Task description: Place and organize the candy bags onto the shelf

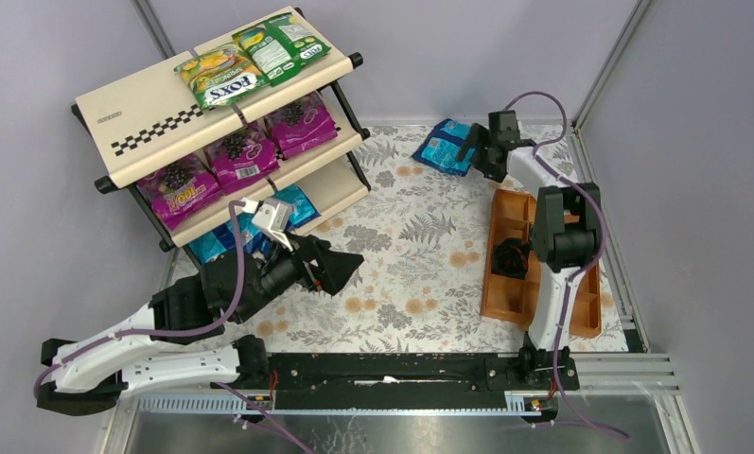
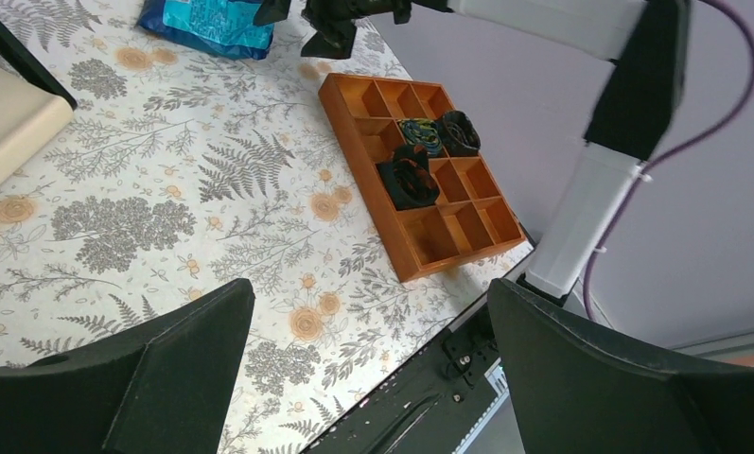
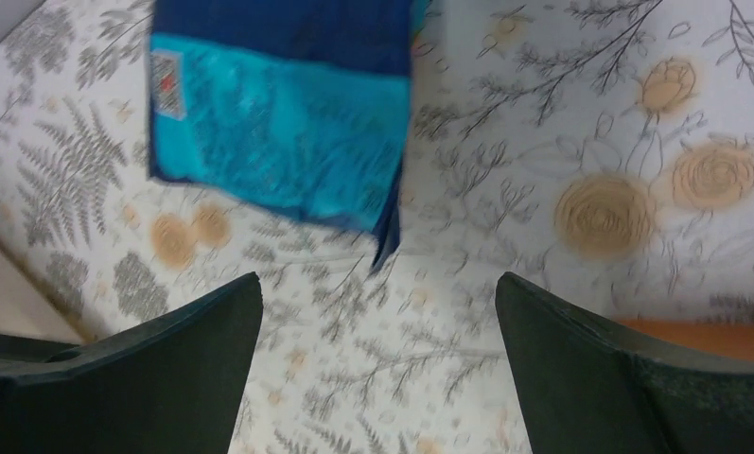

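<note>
Pick-up stage, apparently: right gripper (image 3: 377,284), jaws spread and empty, blue candy bag (image 3: 278,142) just ahead; next move likely calls for lowering astride it and closing; left gripper (image 2: 368,293) likewise agape.

blue candy bag (image 3: 283,142) on floral cloth (image 3: 581,113), beyond open pincer (image 3: 377,364)

Shelf (image 1: 146,104) upright, three cream tiers. Top tier: two green bags (image 1: 223,76) flat at right end. Middle tier: three magenta bags (image 1: 242,151) in a row. Bottom tier: blue bags (image 1: 299,203). Well right of shelf: loose blue bag (image 1: 444,147), flat.
</note>
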`<state>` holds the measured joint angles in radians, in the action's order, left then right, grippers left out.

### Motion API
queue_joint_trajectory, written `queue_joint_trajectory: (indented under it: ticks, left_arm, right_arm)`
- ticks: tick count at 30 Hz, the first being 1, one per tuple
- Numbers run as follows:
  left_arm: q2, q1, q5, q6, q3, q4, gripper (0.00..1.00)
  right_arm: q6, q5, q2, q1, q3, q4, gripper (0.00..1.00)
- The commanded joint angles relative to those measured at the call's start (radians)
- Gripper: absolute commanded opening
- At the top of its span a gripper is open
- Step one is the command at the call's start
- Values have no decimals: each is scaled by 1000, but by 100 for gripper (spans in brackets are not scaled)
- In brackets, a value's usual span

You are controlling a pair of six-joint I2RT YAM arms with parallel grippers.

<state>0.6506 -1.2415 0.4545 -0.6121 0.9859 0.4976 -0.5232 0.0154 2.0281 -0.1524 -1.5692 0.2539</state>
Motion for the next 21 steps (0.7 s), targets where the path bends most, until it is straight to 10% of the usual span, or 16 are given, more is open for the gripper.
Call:
queue_joint_trajectory:
  ticks: [1, 8, 21]
  left_arm:
    - [-6, -1, -22, -24, 8, -36, 99]
    - [-27, -1, -11, -20, 13, -15, 99]
    - [-11, -1, -4, -18, 8, -10, 99]
  right_arm:
    - [-24, -159, 134, 48, -130, 49, 100]
    - [-37, -246, 215, 63, -140, -65, 99]
    - [-11, -267, 150, 63, -19, -180, 40]
